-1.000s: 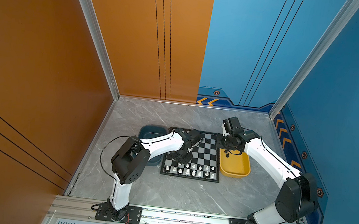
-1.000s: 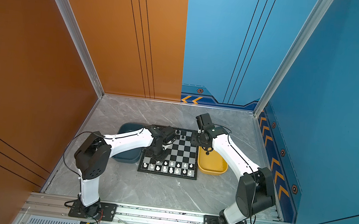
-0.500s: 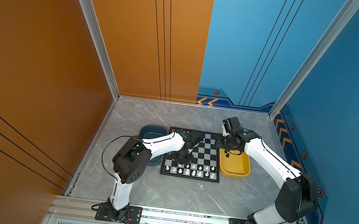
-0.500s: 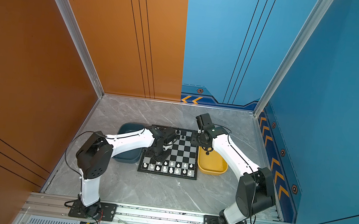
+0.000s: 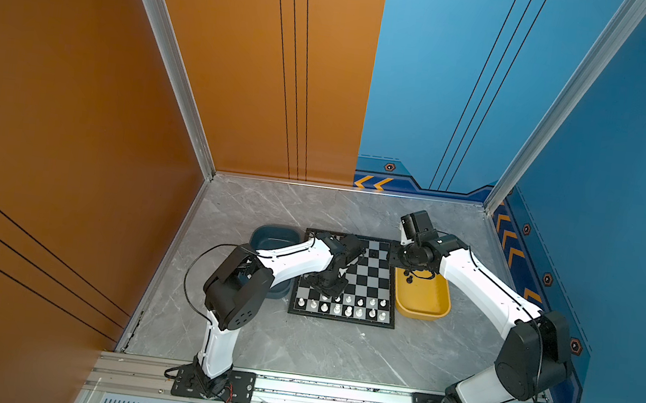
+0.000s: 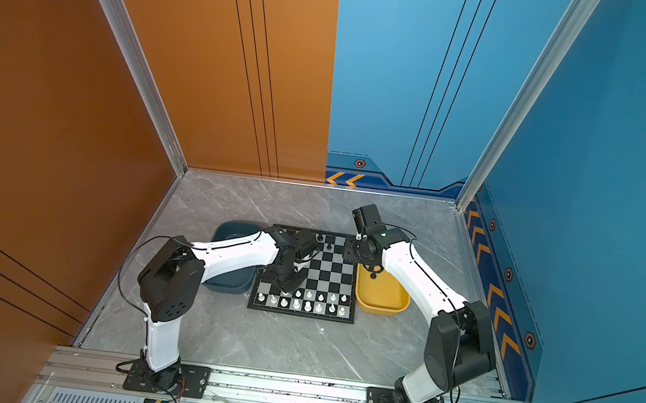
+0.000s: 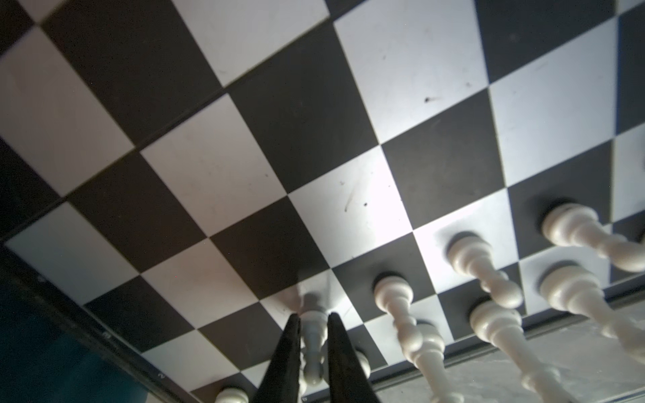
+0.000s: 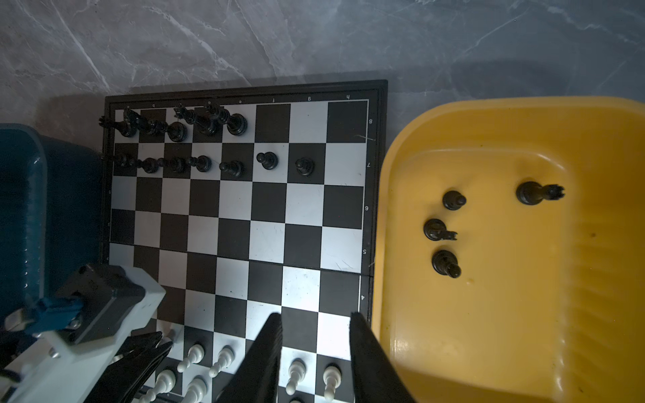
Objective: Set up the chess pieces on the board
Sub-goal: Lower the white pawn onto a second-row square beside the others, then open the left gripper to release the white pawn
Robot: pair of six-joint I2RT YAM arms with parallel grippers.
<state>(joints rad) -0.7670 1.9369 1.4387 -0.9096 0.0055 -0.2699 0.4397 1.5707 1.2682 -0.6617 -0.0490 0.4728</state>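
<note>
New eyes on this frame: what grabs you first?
The left claw is down on the near rows of the board, its fingers flanking an upright white pawn; whether they grip it is unclear. Beside the board, the yellow tray holds four black pieces. The right claw hangs open and empty above the board edge next to that tray.

Glossy white chess pieces (image 7: 469, 253), scuffed matt board (image 7: 349, 199), smooth yellow plastic tray (image 8: 488, 331).
</note>
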